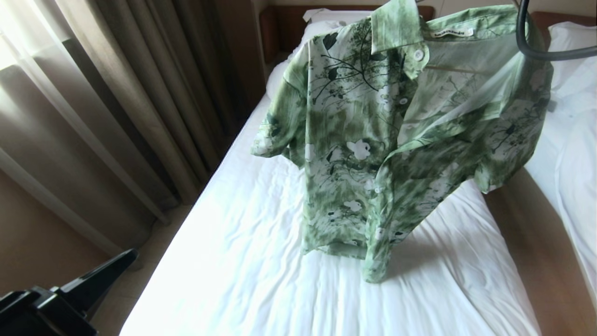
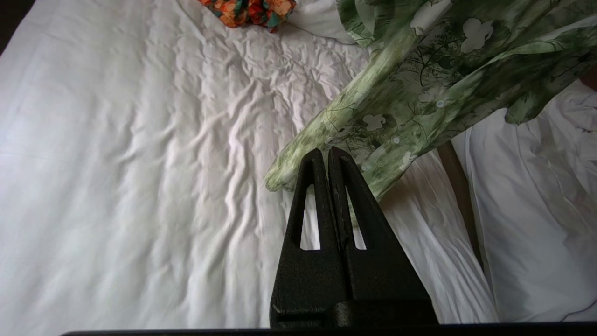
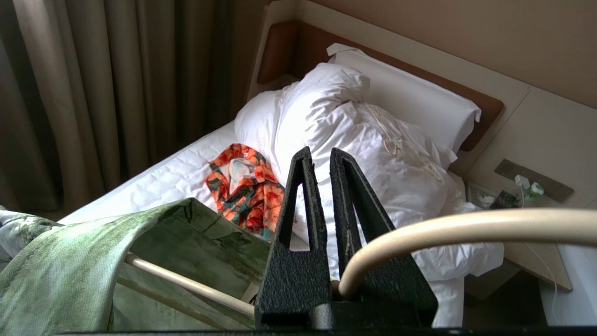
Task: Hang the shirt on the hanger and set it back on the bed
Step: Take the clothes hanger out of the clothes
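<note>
Jaws gripping hanger (image 3: 419, 235), shirt (image 1: 396, 135) above bed (image 1: 242, 261)

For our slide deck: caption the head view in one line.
Shirt on hanger held up over the bed; left gripper idle, low at the left.

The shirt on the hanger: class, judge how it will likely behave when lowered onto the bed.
The shirt looks thin and floppy: its open front droops in folds, so it will probably crumple where the hem meets the bed. It seems light. It may slide on the thin hanger, which the right gripper holds near its base.
</note>
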### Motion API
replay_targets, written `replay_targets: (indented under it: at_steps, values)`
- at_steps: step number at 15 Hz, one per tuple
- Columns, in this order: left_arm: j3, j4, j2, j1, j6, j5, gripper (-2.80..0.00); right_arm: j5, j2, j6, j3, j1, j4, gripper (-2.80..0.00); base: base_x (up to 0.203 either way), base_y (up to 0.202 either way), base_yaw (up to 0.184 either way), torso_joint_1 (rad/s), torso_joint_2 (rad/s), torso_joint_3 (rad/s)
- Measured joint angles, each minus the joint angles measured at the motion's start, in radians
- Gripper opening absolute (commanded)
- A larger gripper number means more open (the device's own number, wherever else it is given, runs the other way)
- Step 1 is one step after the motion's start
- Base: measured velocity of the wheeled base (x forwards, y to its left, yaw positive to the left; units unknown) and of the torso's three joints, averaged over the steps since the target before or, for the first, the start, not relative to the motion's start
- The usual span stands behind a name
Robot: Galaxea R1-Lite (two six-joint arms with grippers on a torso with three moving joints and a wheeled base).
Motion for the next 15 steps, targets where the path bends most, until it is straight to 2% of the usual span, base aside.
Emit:
replay_targets:
  at_steps: [3,5,7,10,12,15]
  values:
    - [-0.067,0.001,0.042,-0.005,0.005,-0.008,-2.8,-0.002,0.002,0.004,0.0,-0.001,0.009,-2.8,0.0,0.0,0.0,0.0,0.0,0.0]
    - [-0.163,0.013,0.079,-0.027,0.014,-0.02,-2.8,-0.004,0.009,0.007,0.0,-0.001,0.027,-2.8,0.0,0.0,0.0,0.0,0.0,0.0]
    - [-0.286,0.08,0.119,-0.076,0.027,-0.021,-2.8,-0.014,0.018,0.015,0.0,0.001,0.074,-2.8,0.0,0.0,0.0,0.0,0.0,0.0]
    - [-0.545,0.26,0.193,-0.19,0.034,0.005,-2.8,-0.071,0.045,0.03,0.0,0.002,0.091,-2.8,0.0,0.0,0.0,0.0,0.0,0.0]
    - [-0.703,0.375,0.286,-0.296,0.037,0.064,-2.8,-0.075,0.07,0.052,0.0,0.001,0.093,-2.8,0.0,0.0,0.0,0.0,0.0,0.0]
    - [-0.859,0.415,0.483,-0.403,0.035,0.13,-2.8,-0.077,0.103,0.077,0.0,0.025,0.092,-2.8,0.0,0.0,0.0,0.0,0.0,0.0]
